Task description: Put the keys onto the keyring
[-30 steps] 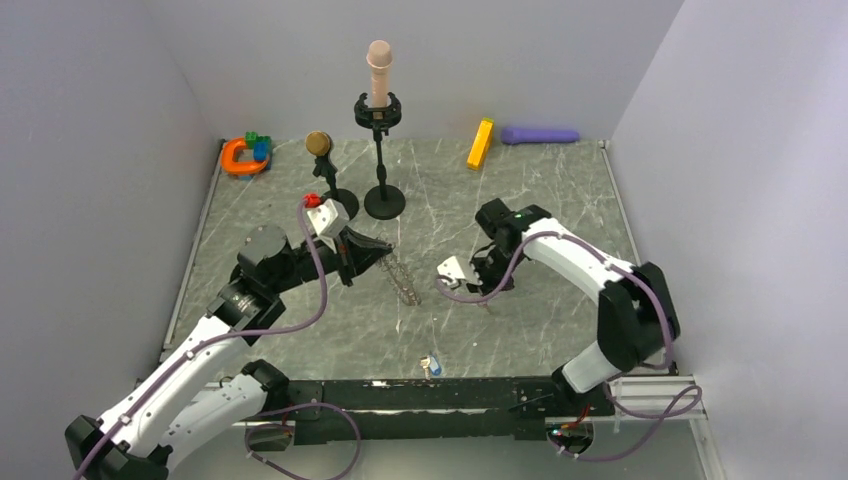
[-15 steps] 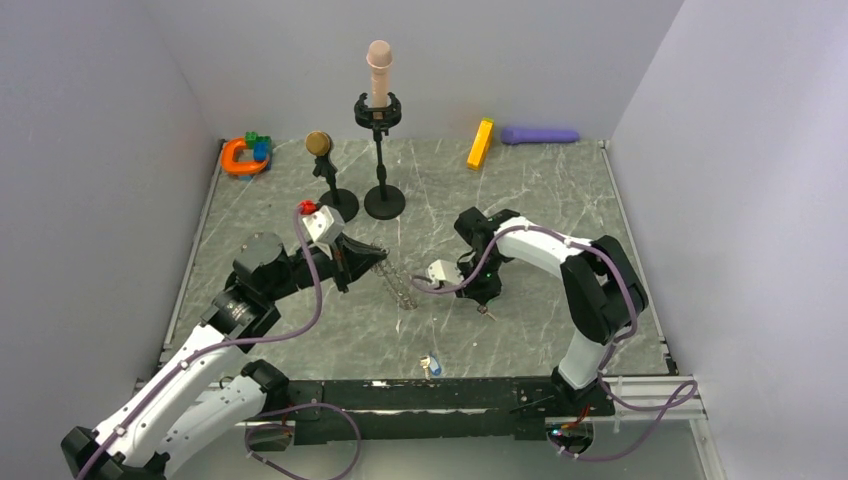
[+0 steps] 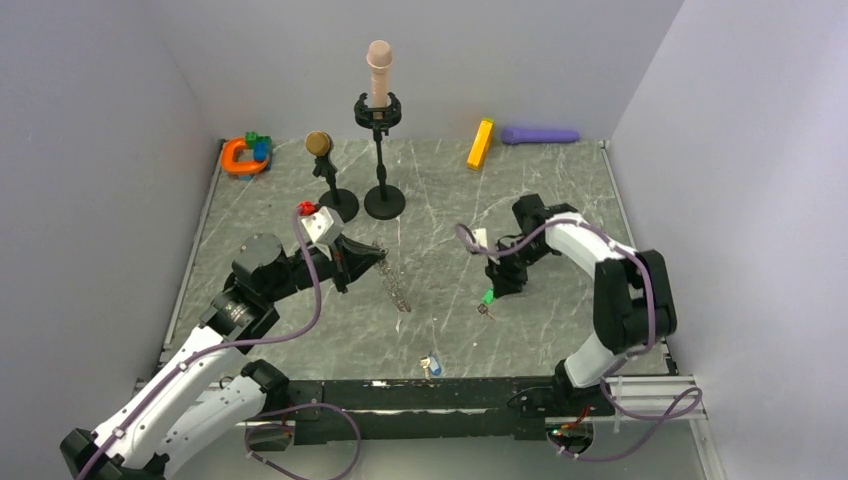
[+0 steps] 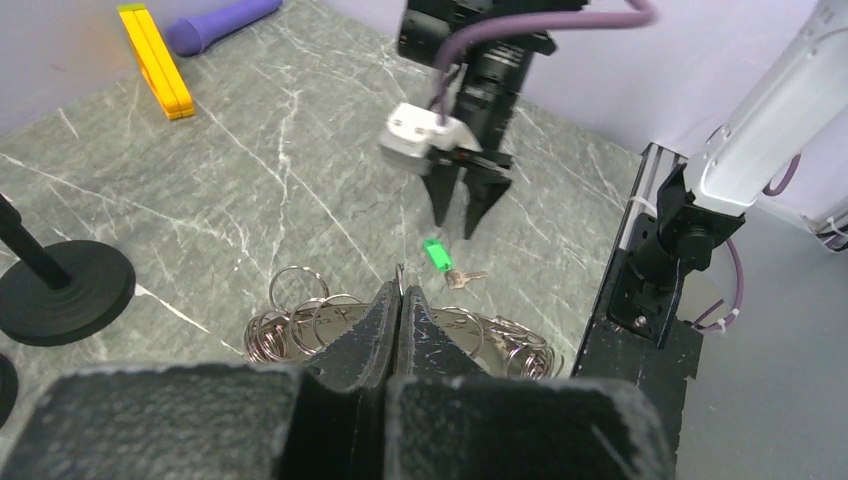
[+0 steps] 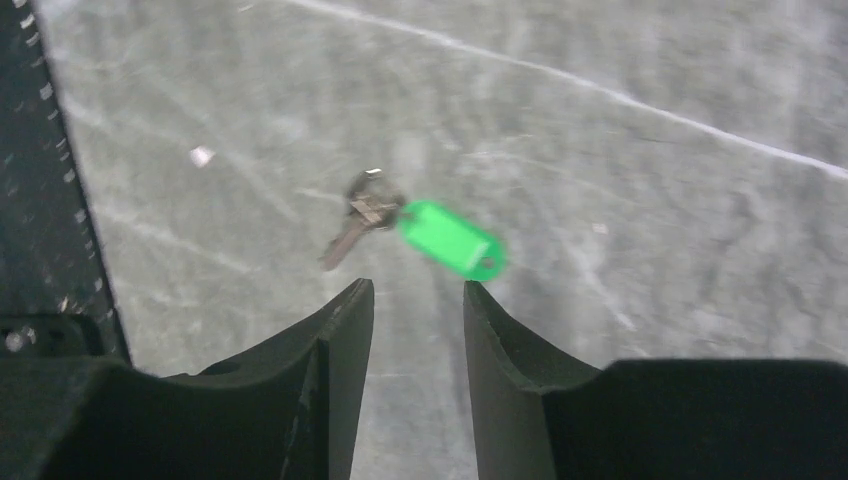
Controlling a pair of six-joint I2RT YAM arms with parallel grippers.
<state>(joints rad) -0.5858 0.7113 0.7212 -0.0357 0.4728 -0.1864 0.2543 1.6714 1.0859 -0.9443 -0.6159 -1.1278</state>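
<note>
fingers of the right arm [image 5: 350, 315] hang spread apart and gripping nothing, a little past a small blue and white thing [image 3: 431, 365] that lies by the middle of the near edge; that thing is the blue key. just off their tips, right of the middle of the grey marbled tabletop [image 3: 440, 190], lies the green key [image 5: 450, 240]: a green plastic tag with a small metal key at one end, flat on the surface, apart from both fingers and not between them. to its left, about the middle, the keyring [image 3: 396, 284] shows as a bunch of linked metal rings strung in a line toward the near edge. its far end is pinched in the fingers of the left arm [image 4: 400, 310], which are clenched on it, and in the left wrist view rings spill out on either side of the closed tips. a small red thing [image 3: 305, 207] shows just beside the left wrist camera; whether it is the red key cannot be told. farther back, left of centre, two round black stand bases [image 3: 385, 204] sit side by side. along the far edge a yellow block [image 3: 480, 143] and a purple cylinder [image 3: 540, 134] lie toward the far right corner, and an orange c-shaped piece [image 3: 240, 157] sits in the far left corner.
</note>
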